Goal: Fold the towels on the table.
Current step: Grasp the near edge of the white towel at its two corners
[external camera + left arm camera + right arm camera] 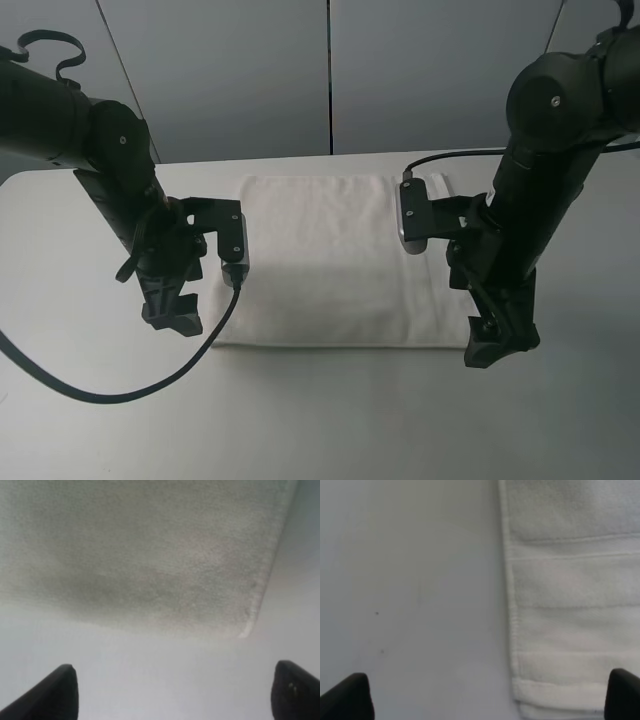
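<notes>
White and smooth, one big tabletop point(330, 420) with round corners holds everything. It has a dull look, with no shine.

One white towel point(330, 260) lies flat in the middle of the tabletop, between the two arms. It is a wide rectangle, soft and fuzzy like terry cloth. In the right wrist view, plain woven stripes cross the towel point(570, 605) near its side edge, and the edge looks thick at the corner. In the left wrist view the towel point(150, 555) is blurry, and one of its corners shows.

Two black robot arms reach down, made of thick round parts and joints. The left arm point(110, 160) stands just beside the towel's left edge. The right arm point(540, 170) stands at the towel's right edge.

There are two black hands. The left hand point(172, 315) hangs low near the towel's near left corner. In its wrist view the left hand point(175, 692) has its two fingers wide apart over bare tabletop, with nothing between them. The right hand point(495, 345) is by the near right corner. In its wrist view the right hand point(485, 697) is spread wide too, with one finger over bare tabletop and the other over the towel, the towel's edge between them. It does not touch the cloth.

Two small silver-grey wrist cameras sit on the arms, the left one point(235, 262) and the right one point(412, 220).

One thin black cable point(150, 385) loops over the tabletop from the left camera.
</notes>
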### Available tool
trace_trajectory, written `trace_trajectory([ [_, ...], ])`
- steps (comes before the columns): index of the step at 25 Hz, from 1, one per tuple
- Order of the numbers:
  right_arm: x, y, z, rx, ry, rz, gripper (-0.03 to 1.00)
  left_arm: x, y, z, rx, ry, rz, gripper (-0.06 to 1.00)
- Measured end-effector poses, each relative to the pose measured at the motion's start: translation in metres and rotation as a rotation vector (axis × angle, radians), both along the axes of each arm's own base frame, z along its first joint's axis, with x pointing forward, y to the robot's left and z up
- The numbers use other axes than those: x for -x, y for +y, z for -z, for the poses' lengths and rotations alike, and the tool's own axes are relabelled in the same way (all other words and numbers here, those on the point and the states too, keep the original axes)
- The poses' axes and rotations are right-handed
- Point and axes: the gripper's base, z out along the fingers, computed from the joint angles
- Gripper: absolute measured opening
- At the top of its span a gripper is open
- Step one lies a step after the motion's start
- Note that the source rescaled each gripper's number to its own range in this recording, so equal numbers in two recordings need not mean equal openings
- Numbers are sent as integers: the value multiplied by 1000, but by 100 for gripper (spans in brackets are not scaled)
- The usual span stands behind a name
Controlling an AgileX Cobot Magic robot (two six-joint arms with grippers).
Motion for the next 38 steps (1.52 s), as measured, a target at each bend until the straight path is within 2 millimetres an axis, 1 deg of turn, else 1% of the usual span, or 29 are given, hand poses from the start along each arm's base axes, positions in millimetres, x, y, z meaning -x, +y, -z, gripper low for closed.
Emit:
trace_trajectory([
  [3, -3, 1, 9, 29, 0, -12, 100, -1, -1, 0, 2, -9, 5, 100],
  [10, -7, -2, 20, 79, -7, -21, 100, -3, -2, 20, -27, 14, 8, 100],
  [13, -9, -3, 21, 95, -24, -14, 100, -2, -4, 25, -28, 14, 12, 100],
  [16, -11, -3, 23, 99, -38, -6, 100, -2, -6, 25, -19, 2, 15, 100],
  [24, -13, -3, 38, 131, -5, 30, 100, 2, -12, 26, -9, -10, 38, 100],
  [34, -16, -2, 42, 136, -36, 46, 100, 0, -13, 26, -2, -37, 53, 100],
  [38, -16, -3, 45, 145, -30, 47, 100, 6, -19, 26, -4, -39, 81, 100],
])
